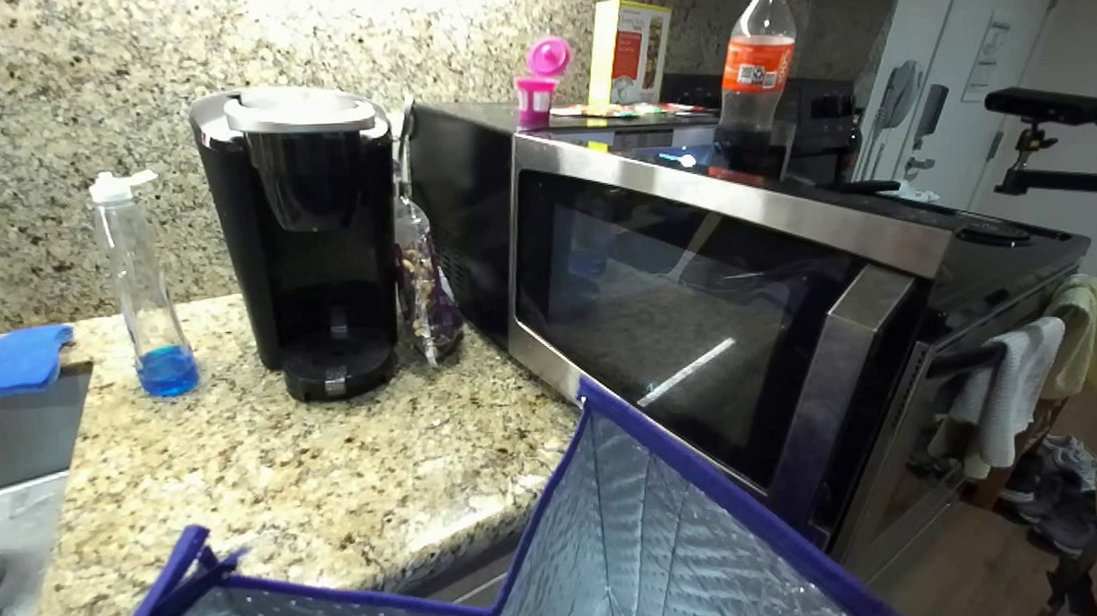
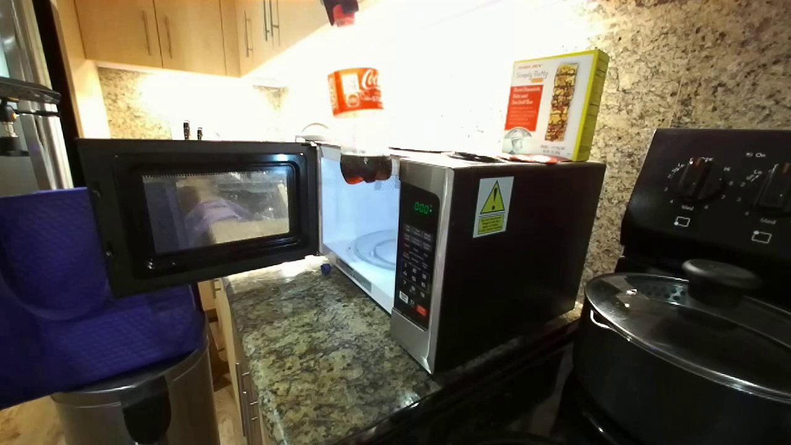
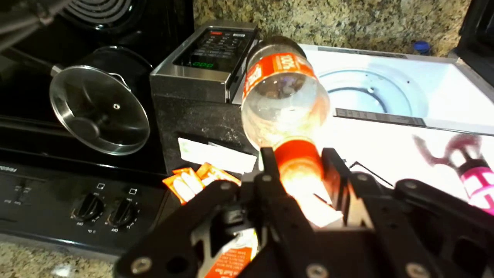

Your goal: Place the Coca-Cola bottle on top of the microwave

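Observation:
The Coca-Cola bottle (image 2: pixel 356 89) has a red label, a red cap and a little dark cola at the bottom. It hangs roughly upright at the microwave's (image 2: pixel 513 266) open front, its base slightly below the top edge in an exterior view. In an exterior view the bottle (image 1: pixel 758 63) shows just right of the open door (image 1: pixel 679 321), with its base in plain sight. My gripper (image 3: pixel 297 154) is shut on the bottle's cap, a finger on each side. In the wrist view the bottle (image 3: pixel 285 83) points away and covers part of the microwave's front edge. The gripper (image 2: pixel 340 11) is mostly cut off above.
A snack box (image 2: pixel 550 111), a pink cup (image 1: pixel 536 96) and wrappers (image 3: pixel 193 181) are on the microwave's top. A pot with a glass lid (image 2: pixel 680 346) stands on the stove. A coffee maker (image 1: pixel 321 188) stands beside the microwave. A blue bag (image 1: pixel 632 526) is by the door.

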Robot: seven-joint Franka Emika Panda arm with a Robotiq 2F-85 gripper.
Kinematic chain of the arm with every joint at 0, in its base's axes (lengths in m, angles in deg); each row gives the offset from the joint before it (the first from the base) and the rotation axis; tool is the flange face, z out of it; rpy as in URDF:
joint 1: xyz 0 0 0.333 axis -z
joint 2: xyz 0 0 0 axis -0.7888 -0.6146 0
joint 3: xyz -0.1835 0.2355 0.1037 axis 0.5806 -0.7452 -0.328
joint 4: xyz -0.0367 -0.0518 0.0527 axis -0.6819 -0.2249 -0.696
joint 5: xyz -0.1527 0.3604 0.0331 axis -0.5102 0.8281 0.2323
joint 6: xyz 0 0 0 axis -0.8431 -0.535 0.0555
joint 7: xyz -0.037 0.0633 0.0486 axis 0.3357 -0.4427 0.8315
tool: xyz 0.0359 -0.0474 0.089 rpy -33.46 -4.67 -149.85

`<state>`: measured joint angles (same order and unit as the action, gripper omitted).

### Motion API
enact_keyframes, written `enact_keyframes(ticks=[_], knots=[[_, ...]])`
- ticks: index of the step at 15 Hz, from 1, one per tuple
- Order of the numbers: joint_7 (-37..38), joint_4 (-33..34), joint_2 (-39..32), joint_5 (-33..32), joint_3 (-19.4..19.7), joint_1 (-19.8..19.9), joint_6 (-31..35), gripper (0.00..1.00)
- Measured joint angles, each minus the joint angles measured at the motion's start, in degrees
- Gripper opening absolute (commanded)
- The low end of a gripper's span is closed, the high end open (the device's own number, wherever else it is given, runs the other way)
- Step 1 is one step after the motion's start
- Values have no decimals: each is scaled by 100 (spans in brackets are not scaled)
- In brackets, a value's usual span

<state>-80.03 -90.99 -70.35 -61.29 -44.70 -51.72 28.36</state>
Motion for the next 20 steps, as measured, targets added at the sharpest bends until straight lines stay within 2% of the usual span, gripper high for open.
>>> enact_keyframes(ticks=[11,15,20], knots=[[-429,430,135,-79,1,8,23,8],[-913,711,-24,-173,108,21,242,8],[-1767,1249,-577,-72,315,55,644,8]])
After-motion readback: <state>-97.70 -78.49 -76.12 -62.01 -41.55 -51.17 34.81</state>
